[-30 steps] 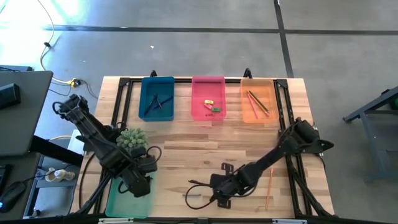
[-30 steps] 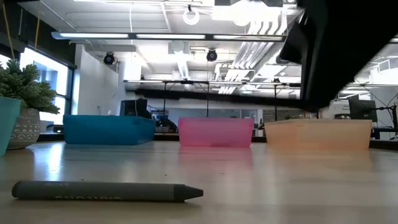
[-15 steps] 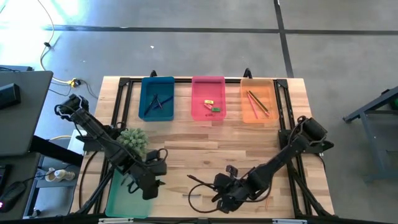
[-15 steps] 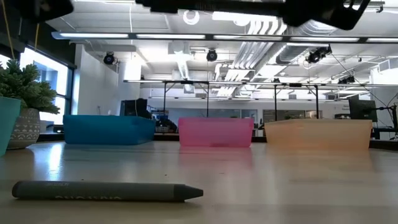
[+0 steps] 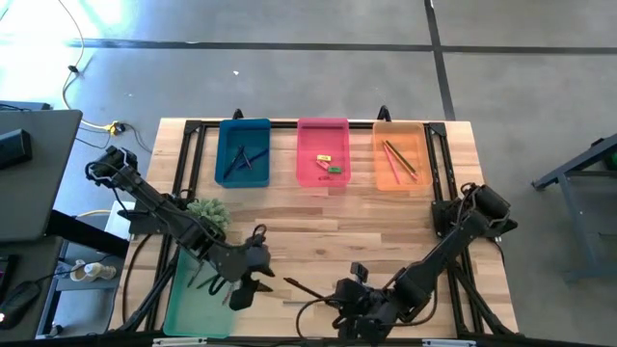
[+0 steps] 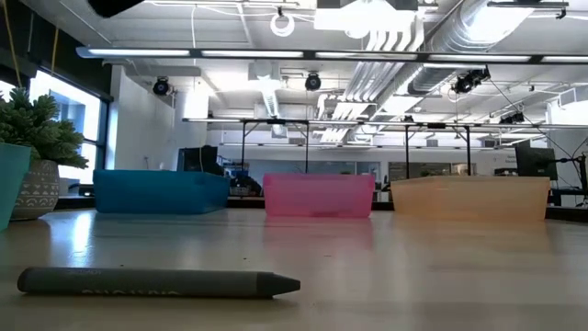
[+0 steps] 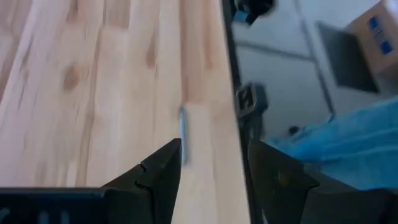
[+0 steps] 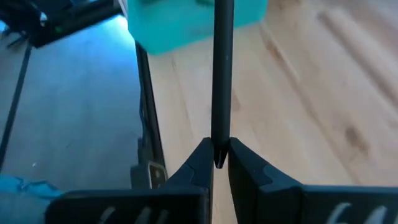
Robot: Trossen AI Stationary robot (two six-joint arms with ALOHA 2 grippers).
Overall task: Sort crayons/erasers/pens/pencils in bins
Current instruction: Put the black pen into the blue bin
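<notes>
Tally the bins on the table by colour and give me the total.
blue bin: 1
pink bin: 1
orange bin: 1
green bin: 1
Total: 4

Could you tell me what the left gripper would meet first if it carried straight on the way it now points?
Probably the grey crayon: it lies on the wooden table just ahead of the open left gripper, though depth is unclear.
</notes>
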